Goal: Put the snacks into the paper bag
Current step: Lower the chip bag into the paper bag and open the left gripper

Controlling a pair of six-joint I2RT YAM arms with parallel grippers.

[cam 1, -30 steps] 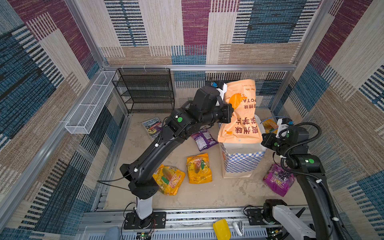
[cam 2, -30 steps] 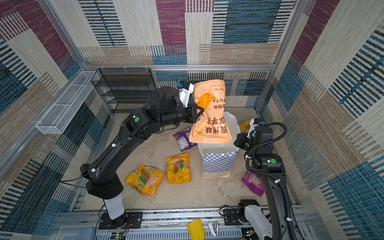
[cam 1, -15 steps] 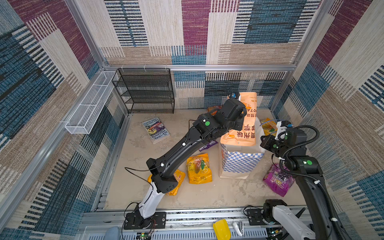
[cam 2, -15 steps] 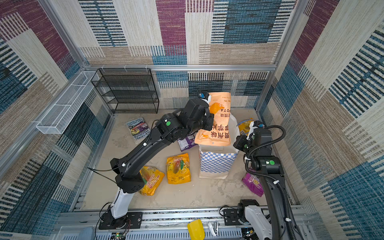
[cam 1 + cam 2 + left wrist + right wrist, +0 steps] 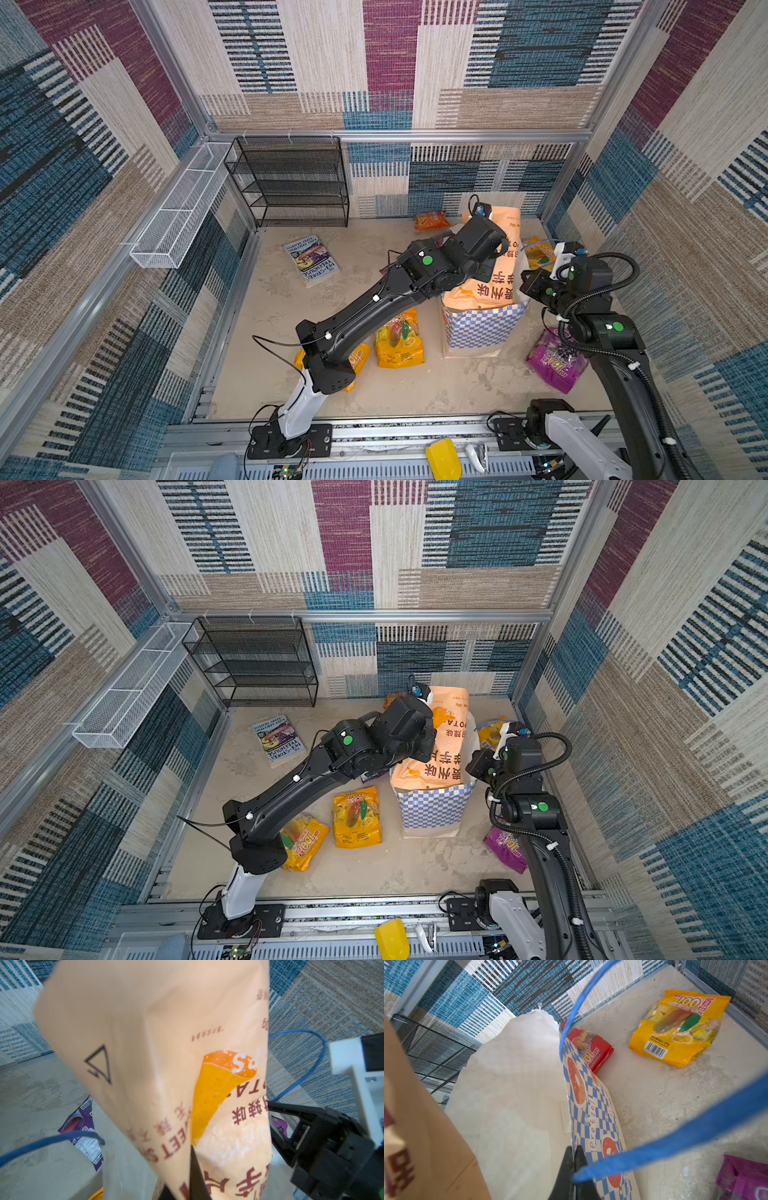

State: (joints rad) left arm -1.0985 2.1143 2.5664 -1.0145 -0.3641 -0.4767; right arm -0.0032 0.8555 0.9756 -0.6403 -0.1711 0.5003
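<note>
Yellow crinkly plastic packet with printed fruit (image 5: 399, 338) lies nearest on the beige desk (image 5: 457, 390), a second yellow packet (image 5: 359, 359) half under the left arm and a purple packet (image 5: 557, 361) beside the right arm, all outside the bag. Just behind stands the blue-and-white checked paper bag (image 5: 482, 328); the right jaws are pressed together on its rim, holding the mouth wide. The big pale orange packet (image 5: 494, 274), a second ago hanging clear above the bag, has come down: its lower end is now inside the mouth and its top stands well above the rim, with the left jaws pinching it. Releasing it should, I judge, finish this packet. Farther back a third yellow packet (image 5: 540, 251) and a small orange-red packet (image 5: 432, 219) wait on the desk, so most of the task remains
</note>
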